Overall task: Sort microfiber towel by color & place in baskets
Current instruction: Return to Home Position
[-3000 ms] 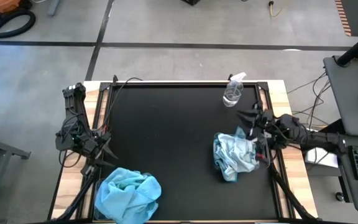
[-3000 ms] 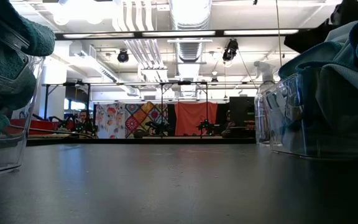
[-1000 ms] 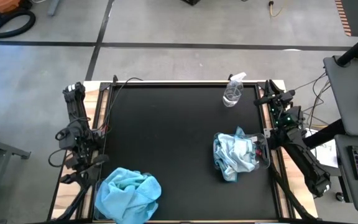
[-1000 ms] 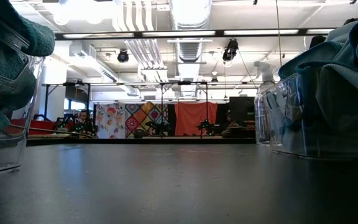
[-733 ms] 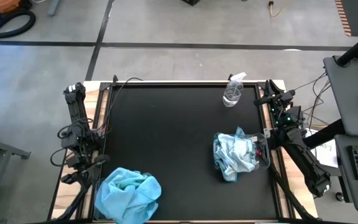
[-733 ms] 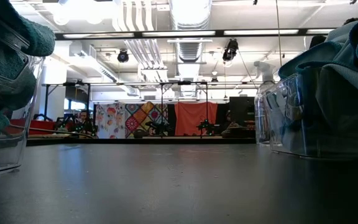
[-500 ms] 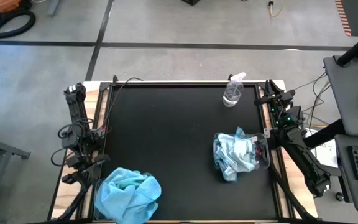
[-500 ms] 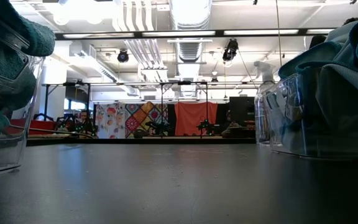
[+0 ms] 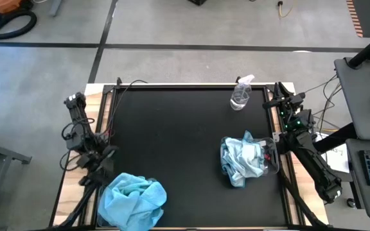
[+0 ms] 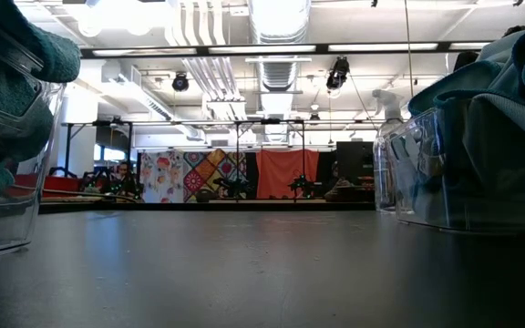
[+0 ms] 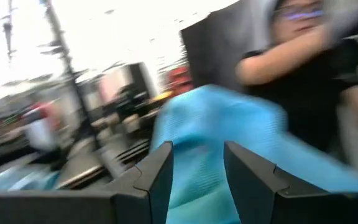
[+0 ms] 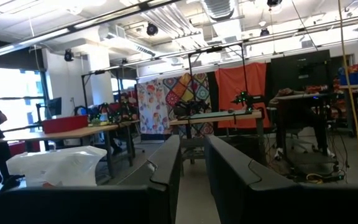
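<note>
A heap of bright turquoise microfiber towels fills the clear basket at the table's near left corner and shows close ahead in the left wrist view. Paler light blue towels fill the second clear basket at the right, piled above its rim. My left gripper hangs open at the table's left edge, just beyond the turquoise heap, its fingers empty. My right gripper waits at the far right edge, slightly open and empty.
A small clear spray bottle stands at the far right, near my right gripper. The black table top lies bare between the two baskets. A person in a dark top shows beyond the table in the left wrist view.
My left gripper has swung a little at the table's left edge, toward the turquoise heap, has rolled, and has stayed open. The towels and baskets have kept their places.
</note>
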Controlling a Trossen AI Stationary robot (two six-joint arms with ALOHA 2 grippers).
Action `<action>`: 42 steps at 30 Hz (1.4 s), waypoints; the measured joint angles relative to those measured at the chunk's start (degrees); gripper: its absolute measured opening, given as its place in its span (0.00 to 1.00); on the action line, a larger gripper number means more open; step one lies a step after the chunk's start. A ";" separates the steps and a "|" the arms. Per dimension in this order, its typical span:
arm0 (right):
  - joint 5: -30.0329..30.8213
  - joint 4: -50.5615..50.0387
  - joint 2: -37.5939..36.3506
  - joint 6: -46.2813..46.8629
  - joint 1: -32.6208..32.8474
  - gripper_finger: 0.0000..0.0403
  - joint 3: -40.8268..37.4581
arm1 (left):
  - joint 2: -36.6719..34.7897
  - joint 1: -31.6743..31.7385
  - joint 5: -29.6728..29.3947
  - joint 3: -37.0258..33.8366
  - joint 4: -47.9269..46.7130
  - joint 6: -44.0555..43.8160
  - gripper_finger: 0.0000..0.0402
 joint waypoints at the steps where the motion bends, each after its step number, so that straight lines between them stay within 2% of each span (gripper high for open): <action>1: -0.02 0.00 0.00 -0.02 0.00 0.17 0.00 | -1.12 1.48 -1.71 0.00 -1.27 -0.73 0.32; 5: -0.01 0.00 0.00 -0.02 0.02 0.17 0.02 | -1.35 8.41 -7.31 0.00 -1.75 -1.63 0.32; 16: 0.00 0.00 0.00 -0.02 0.01 0.17 0.04 | -1.36 31.01 -8.74 -0.02 -2.65 1.99 0.32; 21: 0.00 0.00 0.00 -0.02 0.02 0.17 0.04 | -0.81 42.91 -14.50 -0.04 -9.34 -7.61 0.32; 24: -0.02 0.00 0.00 -0.02 0.02 0.17 0.04 | 0.04 49.62 -13.60 -0.04 -9.34 -10.21 0.32; 33: -0.01 0.00 0.00 -0.02 0.02 0.17 0.04 | -0.18 69.24 -10.51 -0.04 -9.40 -10.90 0.32; 42: 0.00 0.00 0.00 -0.02 0.02 0.17 0.04 | 1.47 85.72 -10.46 -0.07 -9.45 -23.02 0.32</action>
